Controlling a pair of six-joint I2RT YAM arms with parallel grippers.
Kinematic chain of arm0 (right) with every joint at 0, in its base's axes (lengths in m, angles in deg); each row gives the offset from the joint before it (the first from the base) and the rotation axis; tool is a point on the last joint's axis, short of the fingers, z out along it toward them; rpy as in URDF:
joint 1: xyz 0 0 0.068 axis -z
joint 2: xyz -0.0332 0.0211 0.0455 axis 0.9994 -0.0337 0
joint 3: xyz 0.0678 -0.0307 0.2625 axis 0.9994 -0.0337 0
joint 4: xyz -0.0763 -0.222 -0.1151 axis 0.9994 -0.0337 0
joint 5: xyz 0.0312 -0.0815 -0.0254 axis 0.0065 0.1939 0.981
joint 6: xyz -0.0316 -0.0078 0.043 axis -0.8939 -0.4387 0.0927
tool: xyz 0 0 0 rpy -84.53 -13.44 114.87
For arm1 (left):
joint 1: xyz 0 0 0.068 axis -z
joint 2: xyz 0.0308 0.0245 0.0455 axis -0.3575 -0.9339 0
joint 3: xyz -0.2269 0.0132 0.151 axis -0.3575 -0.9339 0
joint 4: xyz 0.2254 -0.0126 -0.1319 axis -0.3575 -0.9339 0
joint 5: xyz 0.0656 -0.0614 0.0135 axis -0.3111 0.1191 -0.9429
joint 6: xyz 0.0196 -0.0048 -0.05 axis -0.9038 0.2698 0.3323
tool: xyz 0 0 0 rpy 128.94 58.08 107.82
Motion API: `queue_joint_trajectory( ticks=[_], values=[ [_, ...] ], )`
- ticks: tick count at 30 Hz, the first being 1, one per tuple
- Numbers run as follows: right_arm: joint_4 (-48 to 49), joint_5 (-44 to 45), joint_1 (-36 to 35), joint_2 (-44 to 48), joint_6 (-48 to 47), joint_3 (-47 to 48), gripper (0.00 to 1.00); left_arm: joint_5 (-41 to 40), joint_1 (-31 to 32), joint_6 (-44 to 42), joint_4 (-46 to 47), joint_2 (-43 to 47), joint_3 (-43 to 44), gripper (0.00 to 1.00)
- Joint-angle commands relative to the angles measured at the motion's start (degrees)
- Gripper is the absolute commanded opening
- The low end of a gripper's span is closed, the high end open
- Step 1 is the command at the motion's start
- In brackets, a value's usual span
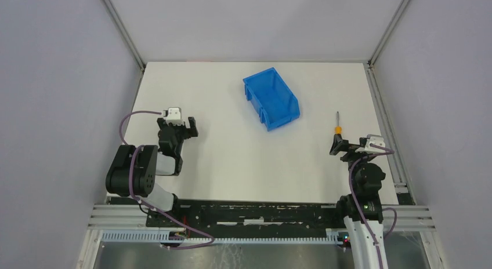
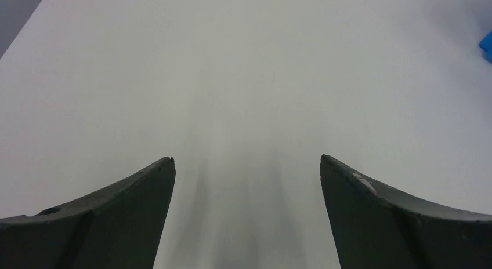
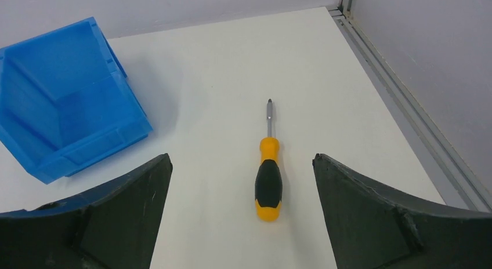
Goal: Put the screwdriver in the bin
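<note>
I see one white table, and everything else stands on it. There is one bin, bright blue. It sits in the far middle part of the table, turned at an angle, with its lowered front toward the near right.

There are two arms, and each has one gripper. The left gripper is over bare table on the left side, with its fingers spread wide and nothing between them. The right gripper is at the near right, also spread wide and holding nothing.

There is one screwdriver. It lies flat on the table at the right side, to the right of the bin and apart from it. Its long axis runs from near to far. The orange-and-black handle is at the near end, just in front of the right gripper, and the thin grey shaft points to the far edge. In the right wrist view it lies in the gap ahead of the two fingers, and neither finger touches it.
</note>
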Motion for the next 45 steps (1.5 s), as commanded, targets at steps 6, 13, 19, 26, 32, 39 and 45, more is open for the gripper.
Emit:
queue_joint_trajectory(
  ticks=[6, 13, 19, 26, 32, 39, 45],
  values=[
    [2.44, 6.47, 0.04, -4.2, 3.83, 3.84, 0.98, 0.41, -0.27, 1.23, 1.5, 0.97, -0.02, 1.0],
    [0.94, 5.0, 0.01, -24.04, -2.81, 22.34, 0.98, 0.4, -0.27, 1.24, 1.5, 0.97, -0.07, 1.0],
    [-29.32, 8.8, 0.02, -63.02, -7.86, 59.19, 0.98, 0.38, -0.27, 1.23, 1.5, 1.0, -0.03, 1.0],
    [-33.61, 1.89, 2.32, -86.95, -8.36, 66.83, 0.94, 0.41, -0.27, 1.21, 1.5, 1.04, -0.02, 1.0],
    [-27.59, 3.17, 2.45, -96.52, -7.78, 60.62, 0.77, 0.41, -0.27, 1.22, 1.49, 1.0, -0.04, 1.0],
    [-25.03, 1.58, 2.46, -102.39, -7.3, 56.74, 0.39, 0.37, -0.27, 1.2, 1.5, 1.02, -0.02, 1.0],
    [-33.08, -0.53, 2.46, -104.24, -9.4, 63.6, 0.0, 0.38, -0.27, 1.21, 1.5, 1.04, -0.03, 1.0]
  ],
)
